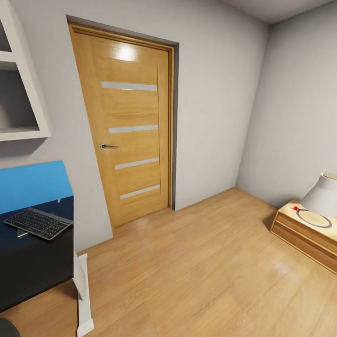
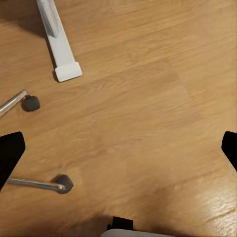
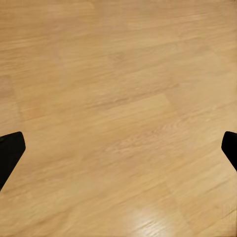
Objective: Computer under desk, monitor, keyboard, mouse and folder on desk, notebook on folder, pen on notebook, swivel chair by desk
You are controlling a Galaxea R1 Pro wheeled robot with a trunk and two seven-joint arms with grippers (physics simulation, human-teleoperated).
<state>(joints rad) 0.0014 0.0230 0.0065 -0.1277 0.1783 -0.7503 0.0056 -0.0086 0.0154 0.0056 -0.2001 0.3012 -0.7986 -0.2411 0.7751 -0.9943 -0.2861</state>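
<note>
The desk (image 1: 37, 262), black with a blue back panel (image 1: 32, 185), stands at the left of the head view. The slim grey keyboard (image 1: 39, 223) lies at an angle on its top, near the end edge. A white desk leg (image 1: 84, 299) reaches the floor there, and its foot (image 2: 66, 69) also appears in the left wrist view. Two chrome legs with dark castors (image 2: 32, 103) (image 2: 64, 183) of the swivel chair lie below my left gripper (image 2: 121, 153), which is open and empty. My right gripper (image 3: 121, 153) hangs open over bare wood floor.
A closed wooden door (image 1: 128, 126) with a silver handle is straight ahead. A white wall shelf (image 1: 23, 93) hangs above the desk. At the right stands a low wooden nightstand (image 1: 304, 229) with a white lamp (image 1: 323, 194). Wood floor stretches between them.
</note>
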